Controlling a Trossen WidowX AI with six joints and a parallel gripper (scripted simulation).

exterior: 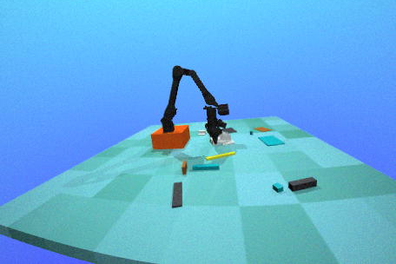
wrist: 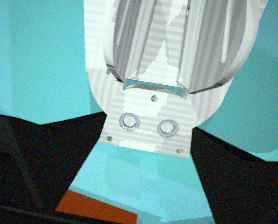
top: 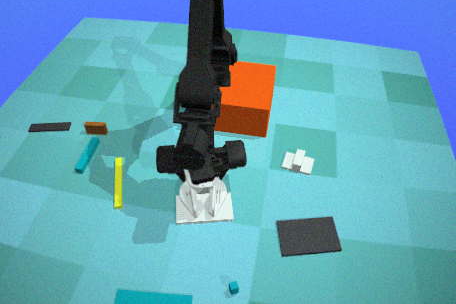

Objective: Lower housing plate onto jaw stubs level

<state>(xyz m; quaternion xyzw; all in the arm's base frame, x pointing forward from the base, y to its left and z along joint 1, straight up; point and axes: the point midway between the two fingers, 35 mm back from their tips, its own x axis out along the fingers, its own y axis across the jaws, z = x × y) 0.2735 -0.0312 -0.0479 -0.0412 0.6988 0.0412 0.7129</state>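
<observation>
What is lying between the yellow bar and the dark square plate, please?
The white assembly, under the hand, stands between the yellow bar and the dark plate; the top view shows this.

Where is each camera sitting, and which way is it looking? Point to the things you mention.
Top: high up, looking down at the white part (top: 225, 213) (exterior: 227, 142) (wrist: 150, 107); the black arm (top: 201, 38) (exterior: 201, 87) and claw (top: 201, 178) (exterior: 218, 141) (wrist: 146, 121) show.
Exterior: off to one side, looking across the table (top: 380, 138) (exterior: 195, 224); the whole arm shows.
Wrist: on the arm near the claw, looking past its black fingers at the white part.
Top and exterior share the orange block (top: 245, 88) (exterior: 167, 139) and yellow bar (top: 118, 183) (exterior: 221, 155).
</observation>
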